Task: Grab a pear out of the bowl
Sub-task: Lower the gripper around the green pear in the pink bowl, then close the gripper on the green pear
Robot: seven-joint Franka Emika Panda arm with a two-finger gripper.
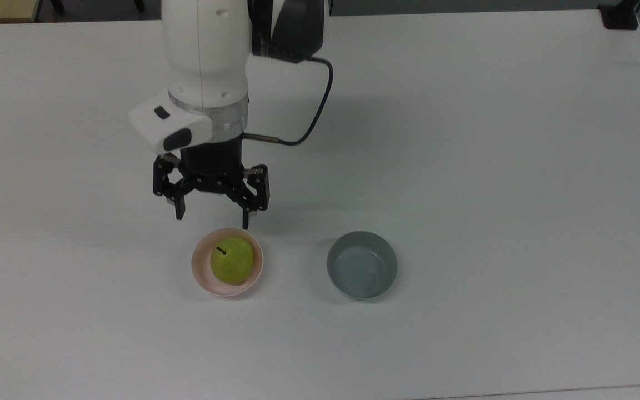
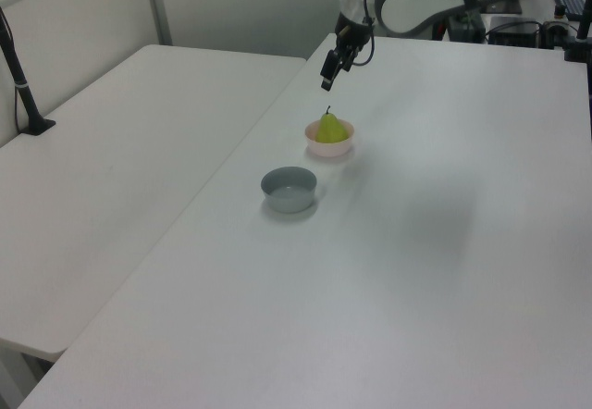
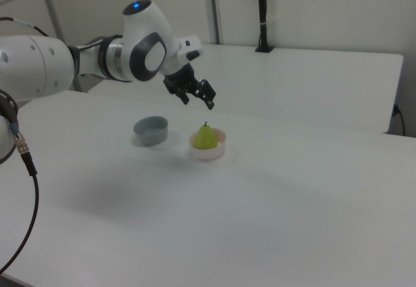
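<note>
Top view, read from its left to its right: my gripper [image 1: 213, 218] hangs with its two black fingers spread wide apart and nothing between them, at about 12 o'clock from the pink bowl [image 1: 200, 273], with the fingertip on the top view's right just at the bowl's far rim. The pear [image 1: 232, 260] sits inside the pink bowl, stem pointing toward 11 o'clock, untouched by me. At 3 o'clock from the pink bowl, well apart, stands the grey bowl [image 1: 361, 265], on the white table [image 1: 492, 166]. In the left view, my gripper [image 2: 331, 68] is above the pear [image 2: 331, 129]. In the right view, the grey bowl [image 3: 151, 130] lies at 9 o'clock from the pink bowl [image 3: 208, 150], and my gripper [image 3: 198, 100] hovers above the pear [image 3: 206, 137].
</note>
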